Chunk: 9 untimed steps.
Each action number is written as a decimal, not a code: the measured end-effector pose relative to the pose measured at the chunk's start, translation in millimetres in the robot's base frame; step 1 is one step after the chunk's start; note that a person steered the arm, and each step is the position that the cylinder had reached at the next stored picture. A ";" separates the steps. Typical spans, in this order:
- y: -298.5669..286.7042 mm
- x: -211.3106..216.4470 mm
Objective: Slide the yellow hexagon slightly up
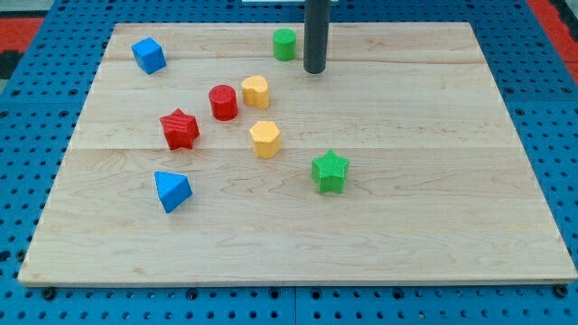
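A yellow hexagon [265,138] lies near the middle of the wooden board [433,181]. A second yellow block [256,90], its shape unclear, lies just above it, next to a red cylinder [223,102]. My tip [314,70] rests on the board near the view's top. It is up and to the right of both yellow blocks and touches no block. It stands just right of a green cylinder [284,43].
A red star [180,129] lies left of the hexagon. A green star [330,171] lies to its lower right. A blue triangle [172,190] is at lower left and a blue cube [148,55] at top left. Blue pegboard surrounds the board.
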State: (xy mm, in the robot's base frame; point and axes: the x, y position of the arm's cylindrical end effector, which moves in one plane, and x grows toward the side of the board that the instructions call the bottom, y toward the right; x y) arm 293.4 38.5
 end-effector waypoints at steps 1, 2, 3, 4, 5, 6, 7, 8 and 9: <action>7.8 0.0; 14.4 0.0; 28.3 15.6; 20.9 70.1; -8.0 91.7; -47.5 104.8; -104.5 110.2; -113.7 149.5; -87.5 157.4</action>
State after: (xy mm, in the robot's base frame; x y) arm 450.9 -49.1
